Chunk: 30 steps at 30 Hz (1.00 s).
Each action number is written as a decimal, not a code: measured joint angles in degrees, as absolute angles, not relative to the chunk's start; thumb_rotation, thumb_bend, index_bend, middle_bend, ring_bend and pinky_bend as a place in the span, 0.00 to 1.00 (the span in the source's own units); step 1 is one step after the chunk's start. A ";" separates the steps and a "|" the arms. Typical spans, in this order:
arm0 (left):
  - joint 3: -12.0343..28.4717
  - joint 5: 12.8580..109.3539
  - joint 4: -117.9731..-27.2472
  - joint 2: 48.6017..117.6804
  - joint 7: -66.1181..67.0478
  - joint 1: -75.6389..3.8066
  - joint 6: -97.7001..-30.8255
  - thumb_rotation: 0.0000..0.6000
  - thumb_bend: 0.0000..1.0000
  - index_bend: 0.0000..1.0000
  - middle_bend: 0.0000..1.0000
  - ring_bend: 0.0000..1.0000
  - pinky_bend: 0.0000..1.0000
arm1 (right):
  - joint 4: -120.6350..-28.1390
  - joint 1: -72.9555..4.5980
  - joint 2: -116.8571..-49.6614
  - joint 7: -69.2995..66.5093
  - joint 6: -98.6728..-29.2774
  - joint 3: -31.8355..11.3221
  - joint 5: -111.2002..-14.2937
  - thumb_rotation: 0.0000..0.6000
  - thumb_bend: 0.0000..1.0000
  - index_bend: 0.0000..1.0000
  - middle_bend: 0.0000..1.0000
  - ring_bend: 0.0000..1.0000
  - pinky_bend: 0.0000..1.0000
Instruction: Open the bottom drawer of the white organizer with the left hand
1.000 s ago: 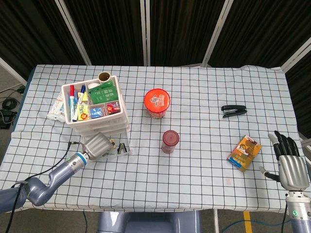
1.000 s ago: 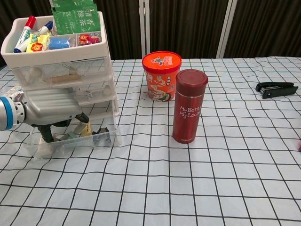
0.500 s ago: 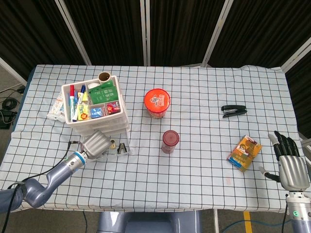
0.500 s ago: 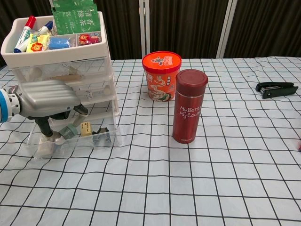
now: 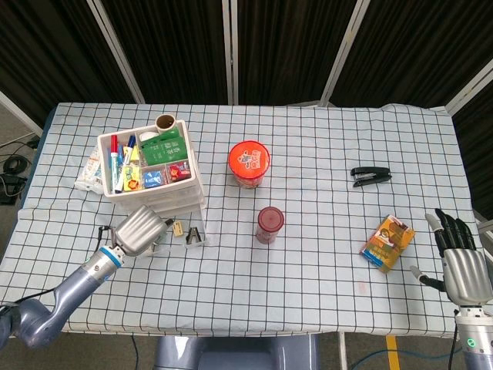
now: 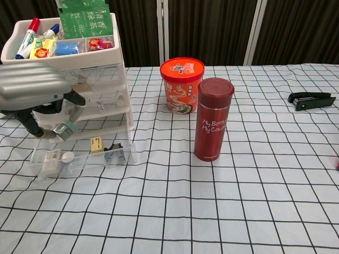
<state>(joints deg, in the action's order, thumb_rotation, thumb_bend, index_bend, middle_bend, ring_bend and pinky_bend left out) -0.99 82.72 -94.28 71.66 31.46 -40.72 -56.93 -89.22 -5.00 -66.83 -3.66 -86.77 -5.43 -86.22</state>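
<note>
Overhead, the white organizer [image 5: 154, 171] was seen at the left of the checked surface [image 5: 308, 262], its bottom drawer [image 5: 179, 233] pulled out toward the near edge with small items lying in it. The left hand [image 5: 140, 229] was found over the drawer's left part, knuckles up; whether anything was held could not be told from this view. The right hand [image 5: 461, 262] was seen at the far right edge, fingers extended and apart, holding nothing, near a small orange packet [image 5: 387, 243]. A red-lidded tub [image 5: 249, 163], a dark red flask [image 5: 269, 224] and a black stapler [image 5: 370, 176] were set apart across the cloth.

From the chest camera, the left hand [image 6: 33, 100] was shown raised clear of the open drawer [image 6: 79, 157], fingers curled with a small green item held between them. The flask [image 6: 214, 119] stood upright just in front of the tub [image 6: 181, 84].
</note>
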 measured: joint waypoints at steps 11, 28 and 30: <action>-3.98 85.40 -96.82 66.23 31.08 -32.32 -67.60 1.00 0.51 0.60 1.00 0.99 0.89 | -90.26 -4.43 -66.54 -3.02 -87.89 -4.16 -88.53 1.00 0.05 0.02 0.00 0.00 0.00; -4.58 81.83 -80.09 69.97 19.59 -24.58 -70.10 1.00 0.51 0.58 1.00 0.99 0.89 | -91.01 -4.46 -66.30 -2.24 -87.24 -3.81 -88.47 1.00 0.05 0.02 0.00 0.00 0.00; -3.73 80.82 -77.84 71.81 18.79 -24.61 -69.26 1.00 0.50 0.55 1.00 0.99 0.89 | -91.04 -4.46 -66.30 -2.24 -87.30 -3.81 -88.58 1.00 0.05 0.02 0.00 0.00 0.00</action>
